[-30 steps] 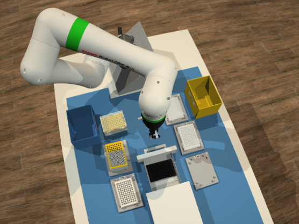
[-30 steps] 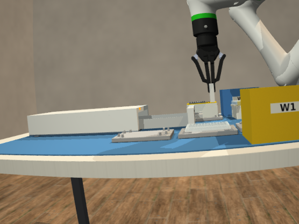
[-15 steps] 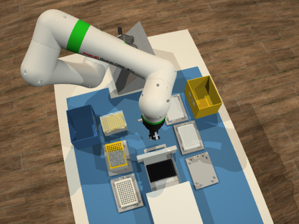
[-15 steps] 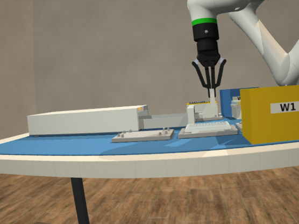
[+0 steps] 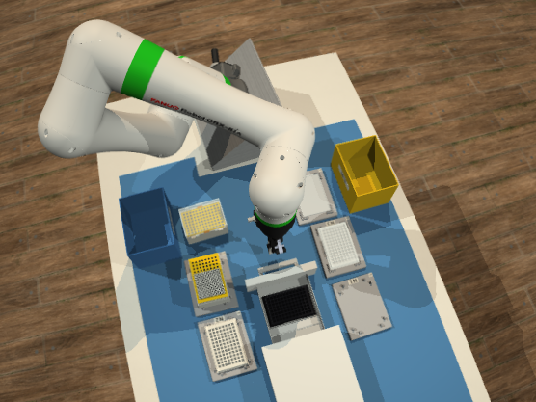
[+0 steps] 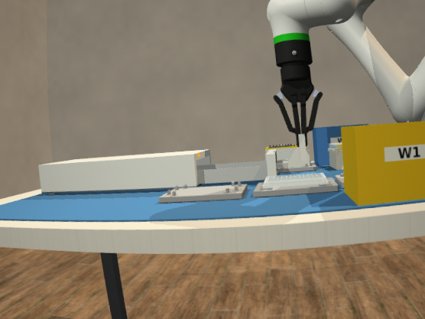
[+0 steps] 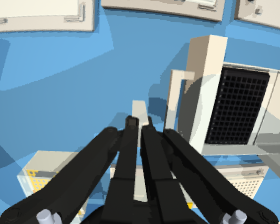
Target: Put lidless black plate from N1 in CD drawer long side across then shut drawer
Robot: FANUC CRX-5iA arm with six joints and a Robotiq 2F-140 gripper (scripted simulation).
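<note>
The black plate lies flat in the open drawer of the cooler CD, at the place nearer the drawer front; it also shows in the wrist view. The drawer's front panel and bar handle face the arm's base. CD's lamp glows amber. My gripper is shut and empty, pointing down. Its fingertips hang just on the base side of the handle, a little below the top edge of the drawer front. An empty nest lies right of the drawer.
A yellow bin W1 stands at the right and a blue bin at the left. A tip box, a yellow-framed rack, white plates and a lidded plate sit around the drawer.
</note>
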